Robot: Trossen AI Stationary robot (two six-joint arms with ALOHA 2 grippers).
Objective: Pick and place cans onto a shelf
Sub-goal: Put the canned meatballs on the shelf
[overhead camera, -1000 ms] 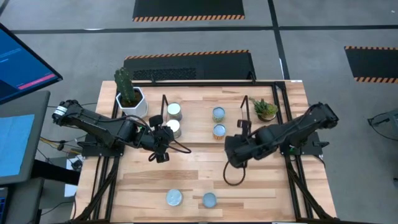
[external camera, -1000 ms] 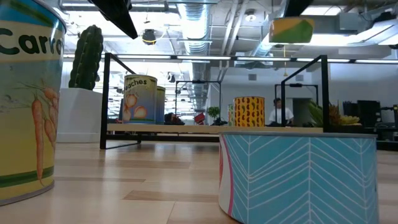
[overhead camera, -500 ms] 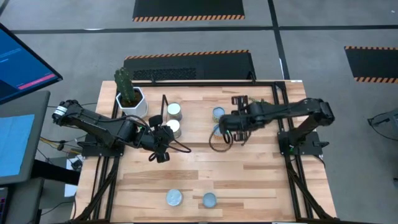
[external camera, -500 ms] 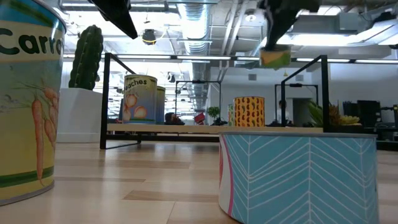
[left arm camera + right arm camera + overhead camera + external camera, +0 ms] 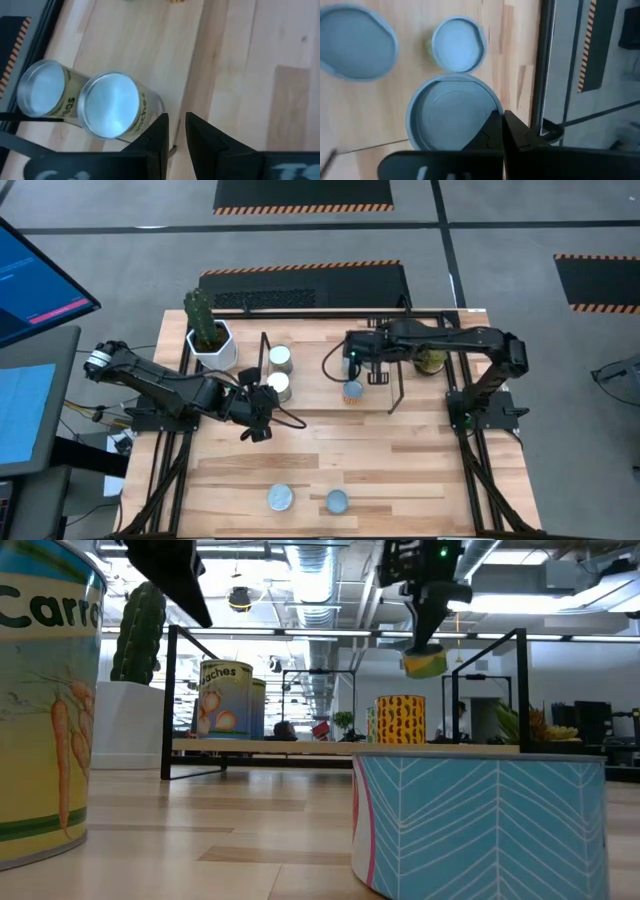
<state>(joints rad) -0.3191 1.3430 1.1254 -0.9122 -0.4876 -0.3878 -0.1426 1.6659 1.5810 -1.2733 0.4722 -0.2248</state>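
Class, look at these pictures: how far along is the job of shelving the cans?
Done: four cans stand in the shelf, two at its left end and two nearer its right. In hand: the right gripper holds a fifth can above the shelf. Left: two cans at the table's front edge. The left gripper waits beside the shelf.

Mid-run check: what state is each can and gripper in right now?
Right gripper: shut on teal-topped can, lifted over the shelf.
Left gripper: empty, beside silver-topped cans.
Silver-topped cans: upright on shelf.
Yellow can: upright on shelf.
Front cans: upright on table, not yet picked.
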